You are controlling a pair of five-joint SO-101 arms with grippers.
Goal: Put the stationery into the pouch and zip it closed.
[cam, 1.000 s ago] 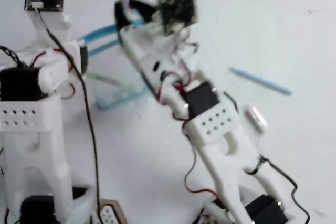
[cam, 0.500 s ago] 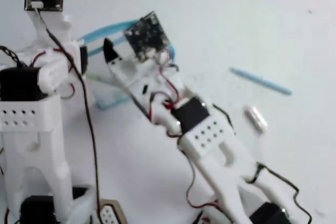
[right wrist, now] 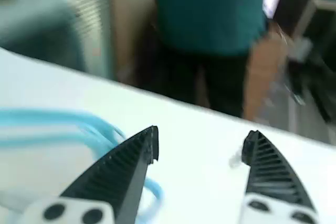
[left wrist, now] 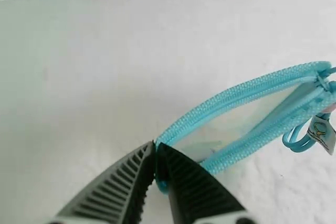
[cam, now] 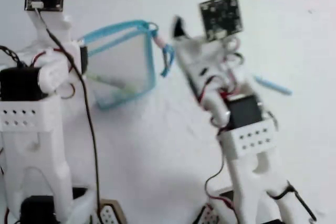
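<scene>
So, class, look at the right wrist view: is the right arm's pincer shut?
No, the right pincer is open, with bare white table showing in the wide gap between its two black fingers.
</scene>
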